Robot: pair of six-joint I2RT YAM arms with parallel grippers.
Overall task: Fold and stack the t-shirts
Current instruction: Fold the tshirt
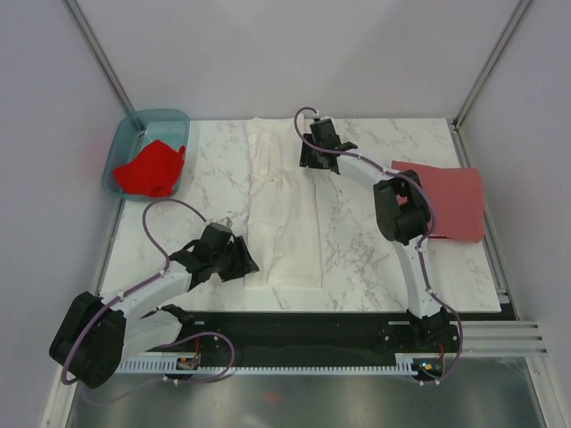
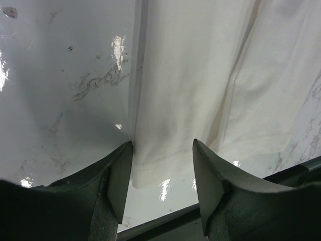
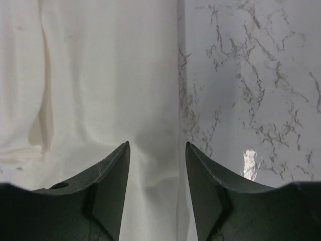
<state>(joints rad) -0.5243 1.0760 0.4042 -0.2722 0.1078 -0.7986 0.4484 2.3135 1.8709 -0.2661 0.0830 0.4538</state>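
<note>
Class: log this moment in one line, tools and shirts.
left tool open, white shirt near corner | right tool open, far edge | brick-red shirt right | bright red shirt in tub

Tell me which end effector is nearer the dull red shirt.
Right. The right end effector is left of the dull red shirt, at the white shirt's far end; the left end effector is at its near left corner.

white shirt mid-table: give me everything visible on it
The white shirt is soft, slightly off-white cloth, folded into a long narrow strip with lengthwise creases; no print shows. It lies flat on the marble table, running from the far edge toward the near edge. The left jaws stand open astride its near left corner, and the right jaws stand open over its far right edge. Whether either touches the cloth cannot be told.
</note>
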